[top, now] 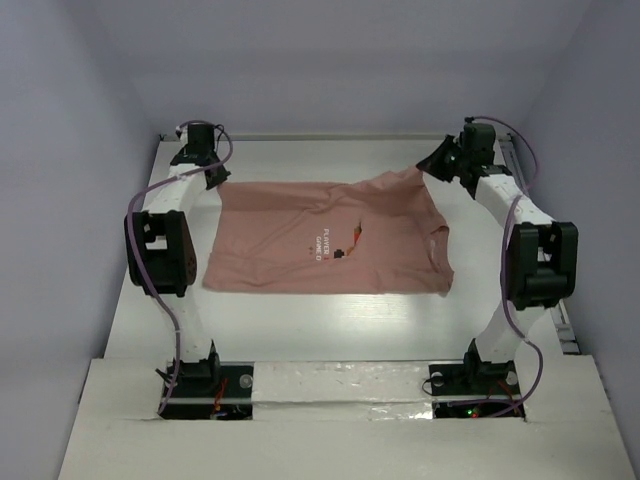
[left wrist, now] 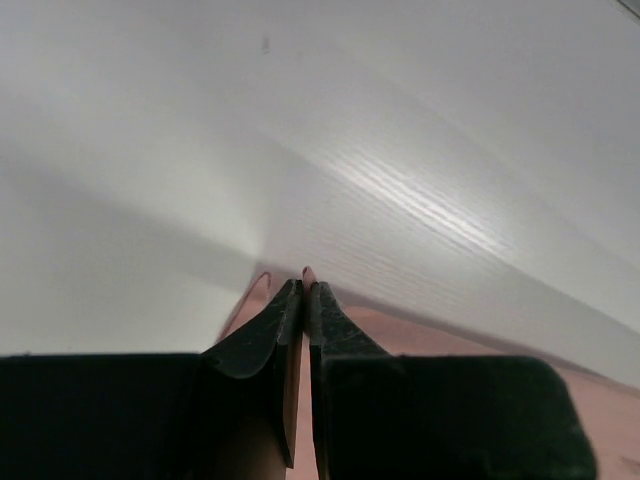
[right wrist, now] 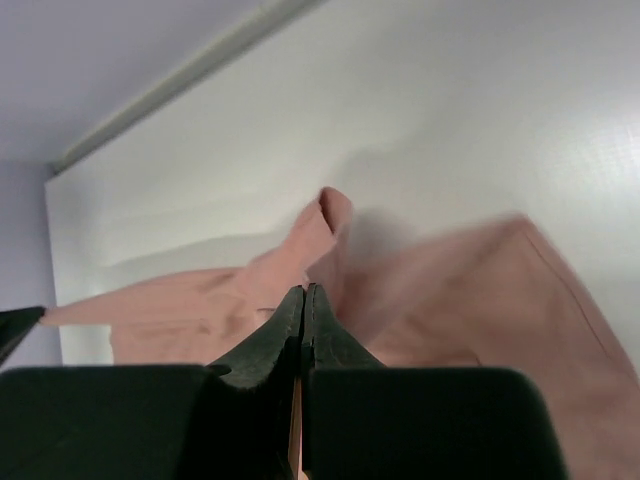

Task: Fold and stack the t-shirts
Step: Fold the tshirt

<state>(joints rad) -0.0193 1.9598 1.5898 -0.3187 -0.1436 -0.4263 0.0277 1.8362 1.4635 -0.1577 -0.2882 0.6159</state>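
Observation:
The salmon-pink t-shirt [top: 330, 240] lies spread flat on the white table, its small chest print [top: 322, 242] facing up. My left gripper [top: 213, 180] is at the shirt's far left corner, shut on its edge. In the left wrist view a pink sliver of the t-shirt [left wrist: 308, 272] pokes out between the closed fingertips of that gripper [left wrist: 304, 284]. My right gripper [top: 432, 166] is at the far right corner, shut on a pinch of the t-shirt [right wrist: 330, 215] and lifting it slightly off the table. The right wrist view shows that gripper [right wrist: 303, 290] closed.
The white table [top: 330, 310] stretches between walls on the left, right and back. A raised white ledge [top: 340, 385] runs along the near edge by the arm bases. A metal rail [top: 566, 330] runs along the table's right edge.

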